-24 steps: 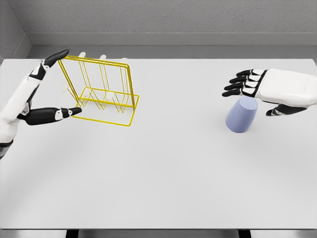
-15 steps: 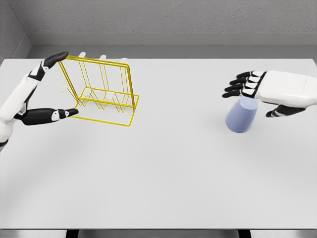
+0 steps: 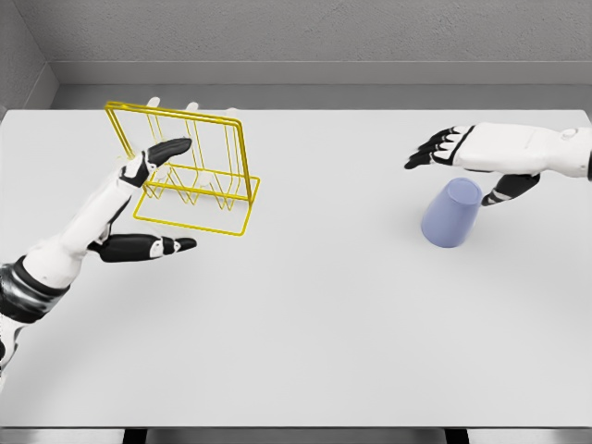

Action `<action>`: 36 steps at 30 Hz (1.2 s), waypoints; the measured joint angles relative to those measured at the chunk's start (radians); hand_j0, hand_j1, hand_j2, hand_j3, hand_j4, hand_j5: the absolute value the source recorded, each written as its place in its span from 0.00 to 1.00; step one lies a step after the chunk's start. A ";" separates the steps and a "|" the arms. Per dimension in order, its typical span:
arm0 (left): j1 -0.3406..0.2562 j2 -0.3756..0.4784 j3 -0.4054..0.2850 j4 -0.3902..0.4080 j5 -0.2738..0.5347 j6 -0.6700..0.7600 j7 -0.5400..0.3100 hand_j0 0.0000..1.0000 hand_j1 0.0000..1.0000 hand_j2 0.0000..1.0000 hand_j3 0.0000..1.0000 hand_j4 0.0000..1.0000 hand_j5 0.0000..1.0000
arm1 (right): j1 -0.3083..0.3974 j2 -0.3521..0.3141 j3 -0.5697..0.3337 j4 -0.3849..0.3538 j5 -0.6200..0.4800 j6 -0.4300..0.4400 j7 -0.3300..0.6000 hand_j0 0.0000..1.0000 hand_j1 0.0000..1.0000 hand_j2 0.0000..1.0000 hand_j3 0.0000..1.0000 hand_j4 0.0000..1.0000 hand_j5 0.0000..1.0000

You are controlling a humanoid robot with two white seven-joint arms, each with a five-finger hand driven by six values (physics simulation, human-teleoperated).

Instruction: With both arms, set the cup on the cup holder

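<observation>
One cup (image 3: 451,215) upside down, base up near right hand (image 3: 481,153).

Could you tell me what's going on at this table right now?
The robot has a lavender cup and a yellow wire cup holder on a white table. The right hand hovers open just above and behind the cup, not gripping it. The left hand is open beside the holder's front, holding nothing. The cup is far from the holder.
</observation>
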 measured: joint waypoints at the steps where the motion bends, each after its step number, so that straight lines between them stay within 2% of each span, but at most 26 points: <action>1: -0.008 0.000 -0.018 0.010 -0.002 0.000 0.000 1.00 1.00 1.00 1.00 1.00 1.00 | 0.000 0.006 0.001 0.019 0.009 0.000 0.000 1.00 1.00 1.00 1.00 1.00 1.00; 6: -0.014 0.003 -0.066 0.019 -0.008 0.000 -0.001 1.00 1.00 1.00 1.00 1.00 1.00 | 0.002 0.018 0.003 0.070 0.042 0.000 0.002 1.00 1.00 1.00 1.00 1.00 1.00; 19: -0.051 -0.003 -0.207 0.029 0.001 0.000 -0.001 1.00 1.00 1.00 1.00 1.00 1.00 | 0.011 0.043 0.040 0.095 0.123 0.000 0.002 1.00 1.00 1.00 1.00 1.00 1.00; 24: -0.075 -0.003 -0.266 0.029 0.076 0.000 -0.006 1.00 1.00 1.00 1.00 1.00 1.00 | 0.011 0.061 0.052 0.124 0.138 0.000 0.002 1.00 1.00 1.00 1.00 1.00 1.00; 28: -0.078 -0.004 -0.305 0.021 0.157 0.000 -0.057 1.00 1.00 1.00 1.00 1.00 1.00 | 0.008 0.069 0.057 0.141 0.144 0.000 0.002 0.99 0.99 0.99 0.99 0.99 0.99; 33: -0.078 -0.003 -0.342 0.025 0.277 0.022 -0.107 1.00 1.00 1.00 1.00 1.00 1.00 | 0.006 0.076 0.059 0.149 0.149 0.000 0.002 0.83 0.83 0.83 0.83 0.83 0.83; 34: -0.087 -0.003 -0.352 0.030 0.296 0.037 -0.111 1.00 1.00 1.00 1.00 1.00 1.00 | 0.008 0.076 0.059 0.149 0.151 0.000 0.002 0.82 0.82 0.82 0.82 0.82 0.82; 36: -0.115 -0.002 -0.365 0.046 0.330 0.062 -0.115 1.00 1.00 1.00 1.00 1.00 1.00 | 0.006 0.076 0.059 0.149 0.155 0.000 0.002 0.72 0.72 0.72 0.72 0.72 0.72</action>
